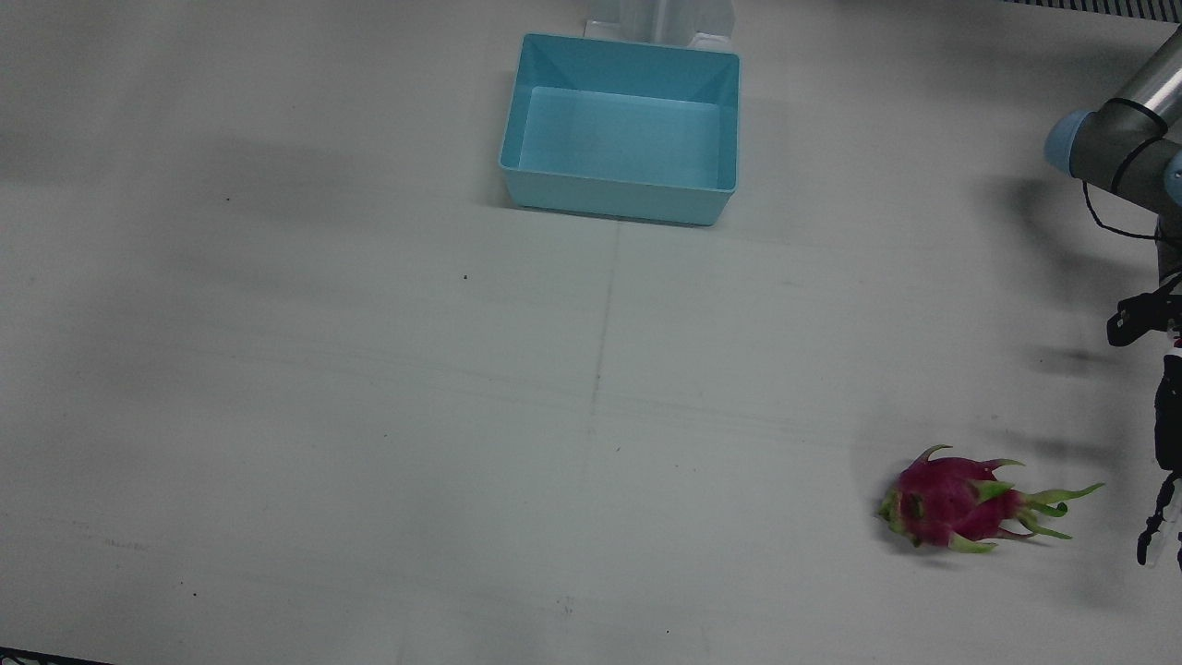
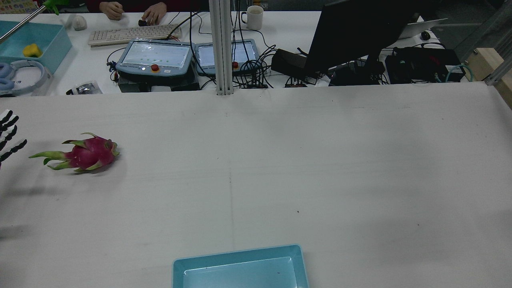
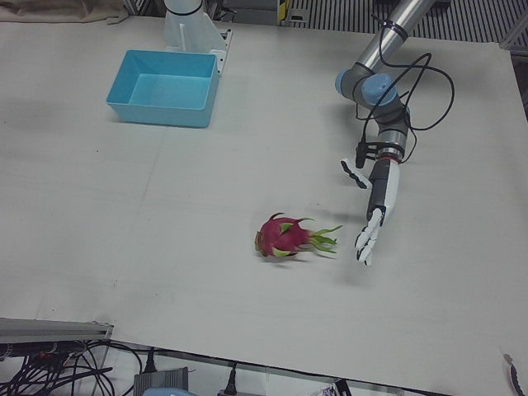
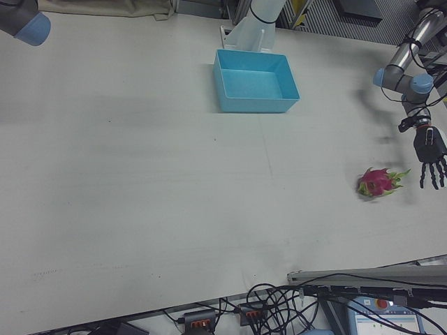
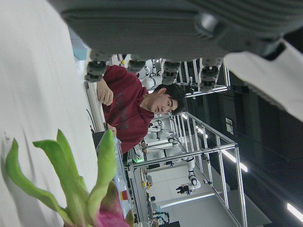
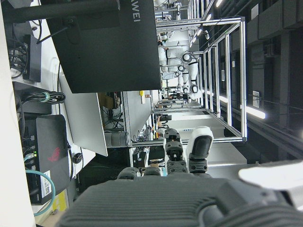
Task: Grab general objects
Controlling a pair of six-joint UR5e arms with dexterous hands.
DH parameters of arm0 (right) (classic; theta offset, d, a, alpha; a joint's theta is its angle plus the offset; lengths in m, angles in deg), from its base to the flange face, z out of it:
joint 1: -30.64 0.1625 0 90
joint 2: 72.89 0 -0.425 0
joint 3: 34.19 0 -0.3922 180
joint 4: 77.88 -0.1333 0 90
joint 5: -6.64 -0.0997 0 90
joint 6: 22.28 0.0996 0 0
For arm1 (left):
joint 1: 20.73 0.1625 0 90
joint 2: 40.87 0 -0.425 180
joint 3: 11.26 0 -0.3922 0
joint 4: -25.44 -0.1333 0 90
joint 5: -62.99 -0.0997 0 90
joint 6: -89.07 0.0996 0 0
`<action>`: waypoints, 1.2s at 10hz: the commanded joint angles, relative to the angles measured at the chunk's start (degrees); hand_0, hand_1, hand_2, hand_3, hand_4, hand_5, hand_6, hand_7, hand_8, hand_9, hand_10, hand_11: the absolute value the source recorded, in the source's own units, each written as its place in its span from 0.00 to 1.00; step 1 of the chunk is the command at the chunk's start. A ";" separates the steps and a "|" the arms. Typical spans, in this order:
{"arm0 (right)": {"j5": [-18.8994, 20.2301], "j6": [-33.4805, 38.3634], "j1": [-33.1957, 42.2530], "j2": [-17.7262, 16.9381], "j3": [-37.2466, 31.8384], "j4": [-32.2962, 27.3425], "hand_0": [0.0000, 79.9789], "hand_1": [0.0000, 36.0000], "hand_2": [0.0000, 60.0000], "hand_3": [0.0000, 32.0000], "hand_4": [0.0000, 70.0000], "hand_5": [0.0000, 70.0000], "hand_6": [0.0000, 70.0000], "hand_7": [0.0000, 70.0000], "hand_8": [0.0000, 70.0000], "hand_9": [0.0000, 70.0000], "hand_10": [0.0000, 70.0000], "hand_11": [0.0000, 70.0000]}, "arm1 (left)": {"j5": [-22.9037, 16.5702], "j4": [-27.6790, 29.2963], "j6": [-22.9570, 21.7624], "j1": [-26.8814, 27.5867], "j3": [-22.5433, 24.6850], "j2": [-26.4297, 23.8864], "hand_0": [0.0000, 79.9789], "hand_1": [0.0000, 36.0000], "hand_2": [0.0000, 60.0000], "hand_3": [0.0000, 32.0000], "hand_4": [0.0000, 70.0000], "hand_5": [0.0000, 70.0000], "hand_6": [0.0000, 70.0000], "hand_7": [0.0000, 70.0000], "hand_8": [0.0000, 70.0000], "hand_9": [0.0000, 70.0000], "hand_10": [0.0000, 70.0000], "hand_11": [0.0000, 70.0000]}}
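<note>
Your left arm (image 3: 373, 87) reaches out and stays level at the wrist. Your left hand (image 3: 370, 233) is at its end with its fingers (image 2: 9, 122) straight, spread apart and holding nothing. The fingertips point sideways, away from the arm's base. Your right hand (image 6: 182, 163) shows only in its own camera, with its fingers together and nothing in them.

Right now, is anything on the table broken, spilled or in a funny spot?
Nothing stands out. The dragon fruit lies whole on its side on the table, leafy end toward the open left hand, which isn't touching it. The blue bin sits upright and empty. No spills.
</note>
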 commanded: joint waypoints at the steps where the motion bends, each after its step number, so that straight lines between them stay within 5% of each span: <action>1: 0.03 0.00 0.00 0.09 0.00 0.00 0.00 0.00 0.00 0.00 0.00 0.00 0.00 0.00 0.00 0.00 0.00 0.00 | 0.00 0.06 0.00 0.00 0.00 0.00 0.51 0.00 0.00 0.71 0.00 0.11 0.03 0.19 0.08 0.02 0.02 0.04; 12: 0.03 0.00 0.00 0.00 0.00 0.00 0.00 0.00 0.00 0.00 0.00 0.00 0.00 0.00 0.00 0.00 0.00 0.00 | 0.00 0.06 0.00 0.00 0.00 0.00 0.51 0.00 0.00 0.63 0.00 0.12 0.03 0.20 0.07 0.02 0.02 0.03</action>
